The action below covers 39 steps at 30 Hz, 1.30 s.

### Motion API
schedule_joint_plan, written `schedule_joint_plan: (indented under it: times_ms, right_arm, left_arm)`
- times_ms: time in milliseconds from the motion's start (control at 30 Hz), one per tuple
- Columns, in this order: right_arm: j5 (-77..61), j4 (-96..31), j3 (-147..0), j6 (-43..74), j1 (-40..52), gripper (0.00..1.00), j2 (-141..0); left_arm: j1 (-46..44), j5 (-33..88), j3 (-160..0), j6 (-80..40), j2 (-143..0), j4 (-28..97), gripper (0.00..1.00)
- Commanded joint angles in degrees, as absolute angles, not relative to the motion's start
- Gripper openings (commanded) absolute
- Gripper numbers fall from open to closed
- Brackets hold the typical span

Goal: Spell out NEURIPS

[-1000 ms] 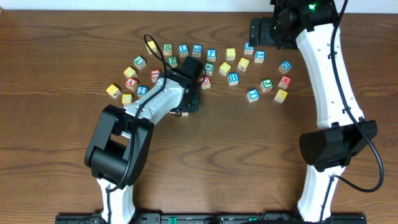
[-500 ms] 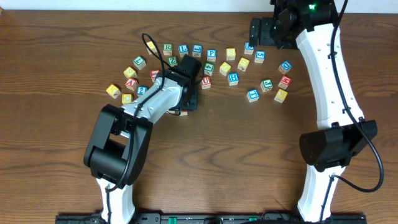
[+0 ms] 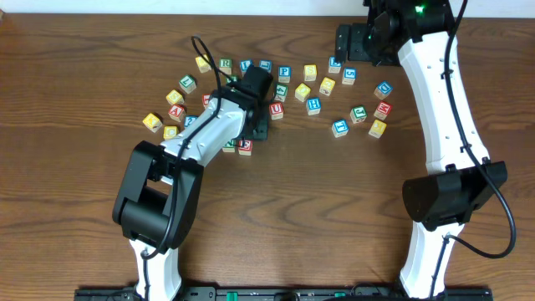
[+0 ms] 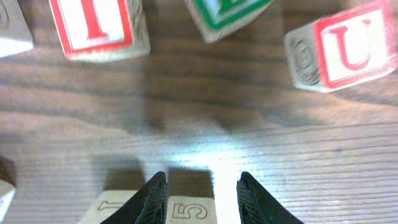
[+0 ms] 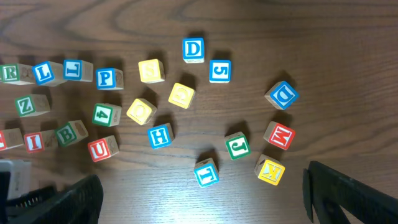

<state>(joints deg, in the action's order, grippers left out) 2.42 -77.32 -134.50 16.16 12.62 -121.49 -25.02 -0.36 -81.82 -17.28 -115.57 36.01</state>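
Your left tool [image 4: 203,176] hangs released, jaws partly apart, over the worktop [image 4: 311,155]. A cube showing a red 5 [image 4: 189,211] lies low between its fingers, with a gap to the right one. Just beyond stand the I [image 4: 93,25], a green cube [image 4: 227,12] and the U [image 4: 348,46] in a row. R [image 5: 9,73] and P [image 5: 107,78] sit in the far row. Your right tool [image 5: 200,177] is spread wide, holding nothing, above the scattered cubes.

Left pincer [image 4: 200,182] nearer the U cube [image 4: 348,46].
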Motion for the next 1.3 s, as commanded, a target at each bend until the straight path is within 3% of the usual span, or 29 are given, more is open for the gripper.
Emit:
schedule_joint_plan:
  times_ms: [0,300,767,1267]
  right_arm:
    - [3.1,-77.4,-134.5,16.7,12.9,0.99,-121.9]
    - [3.1,-77.4,-134.5,16.7,12.9,0.99,-121.9]
    - [3.1,-77.4,-134.5,16.7,13.4,0.99,-121.9]
    - [3.1,-77.4,-134.5,16.7,13.6,0.99,-121.9]
  left_arm:
    - [-24.6,-1.1,-84.8,-15.0,-116.0,36.4,0.36]
    - [-21.9,-1.1,-90.8,-15.0,-112.6,40.6,0.36]
    - [-14.0,-1.1,-92.6,-15.0,-96.1,48.0,0.36]
    - [-10.3,-1.1,-92.1,-15.0,-95.6,50.5,0.37]
